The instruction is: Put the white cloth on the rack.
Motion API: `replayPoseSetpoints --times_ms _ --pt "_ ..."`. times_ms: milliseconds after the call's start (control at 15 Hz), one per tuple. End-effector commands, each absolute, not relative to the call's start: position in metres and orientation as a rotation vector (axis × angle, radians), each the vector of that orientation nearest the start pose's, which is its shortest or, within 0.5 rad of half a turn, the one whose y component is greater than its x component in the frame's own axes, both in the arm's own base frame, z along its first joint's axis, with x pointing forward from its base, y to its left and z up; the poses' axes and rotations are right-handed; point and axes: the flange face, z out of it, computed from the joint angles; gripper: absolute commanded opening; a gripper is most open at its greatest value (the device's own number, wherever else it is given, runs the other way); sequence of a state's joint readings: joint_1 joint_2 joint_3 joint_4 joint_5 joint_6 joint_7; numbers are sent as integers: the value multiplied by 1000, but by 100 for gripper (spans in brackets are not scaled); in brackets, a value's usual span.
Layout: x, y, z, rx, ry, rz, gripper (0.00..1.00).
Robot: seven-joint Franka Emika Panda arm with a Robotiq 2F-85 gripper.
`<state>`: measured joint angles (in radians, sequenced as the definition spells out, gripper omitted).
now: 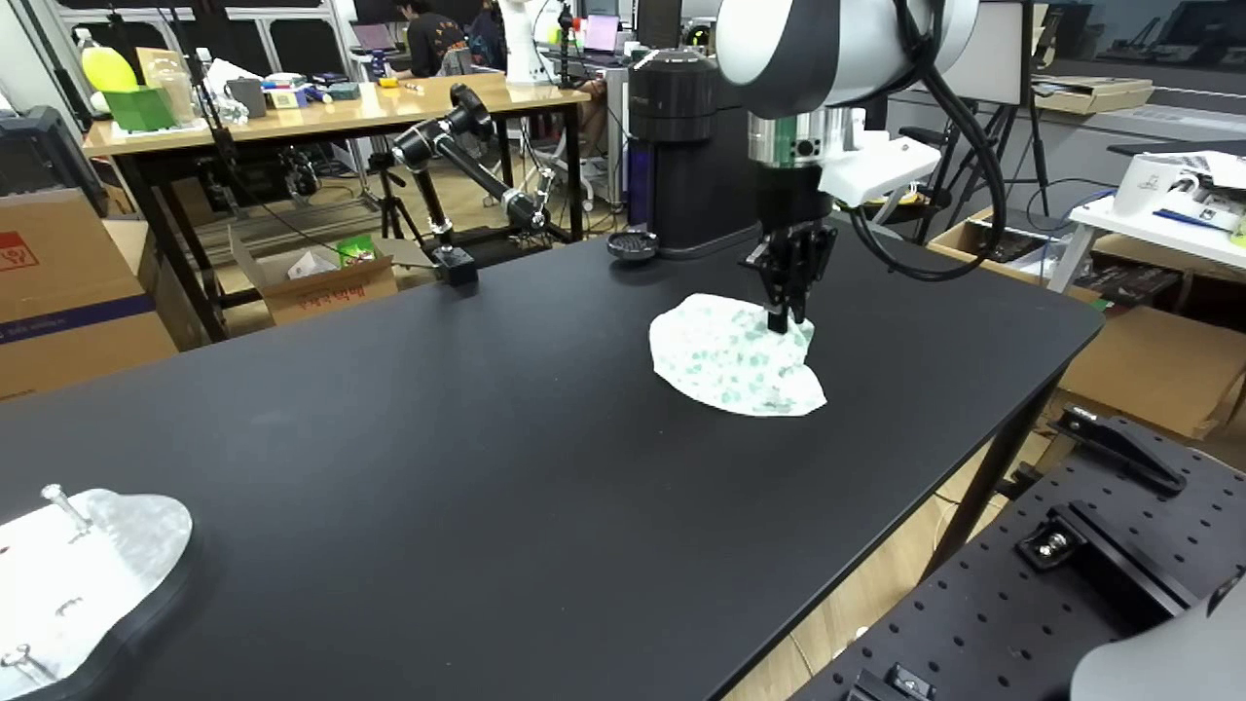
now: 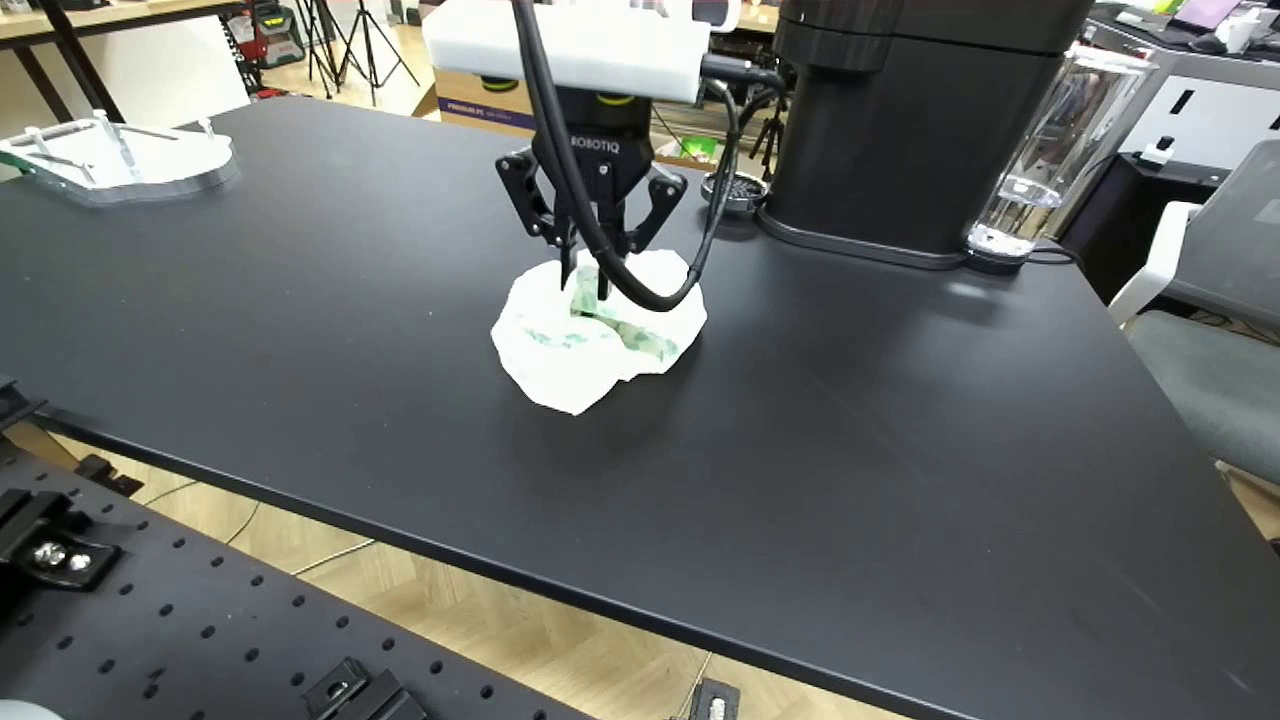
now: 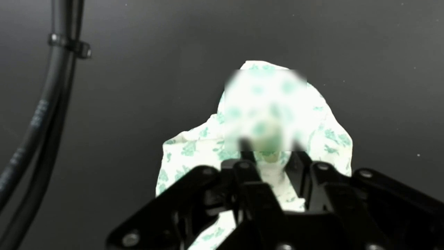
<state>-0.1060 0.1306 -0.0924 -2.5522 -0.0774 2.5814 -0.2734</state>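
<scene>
The white cloth point(image 1: 725, 362) with a green leaf print lies crumpled on the black table; it also shows in an exterior view point(image 2: 562, 365) and the wrist view point(image 3: 189, 159). My gripper point(image 2: 585, 282) points down with its fingertips at the cloth. In the wrist view the fingers point(image 3: 271, 145) stand partly apart, with a fold of cloth between them and a visible gap. That view is blurred around the tips, so contact is unclear. A white wavy-edged board with upright metal pegs point(image 1: 146, 545), apparently the rack, lies at the table's far end from the gripper; it also shows in an exterior view point(image 2: 160, 165).
A tall black machine point(image 2: 880, 150) stands on the table near the gripper, with a small round black tray point(image 1: 633, 244) and a clear water tank point(image 2: 1035, 190) beside it. Black cables point(image 3: 52, 100) loop down from the arm. A perforated black mounting plate point(image 1: 983, 584) lies beyond the table's edge.
</scene>
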Motion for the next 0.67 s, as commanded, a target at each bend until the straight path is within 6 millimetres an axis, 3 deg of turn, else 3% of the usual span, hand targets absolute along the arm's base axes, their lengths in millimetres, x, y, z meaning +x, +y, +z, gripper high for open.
replayPoseSetpoints --times_ms 0,267,467,600 --pt "442 -91 223 -3164 52 164 1" --pt "452 -92 249 -3164 301 118 0" --pt "470 -88 289 -3154 366 81 0" --pt "486 -82 327 -3167 377 44 0"
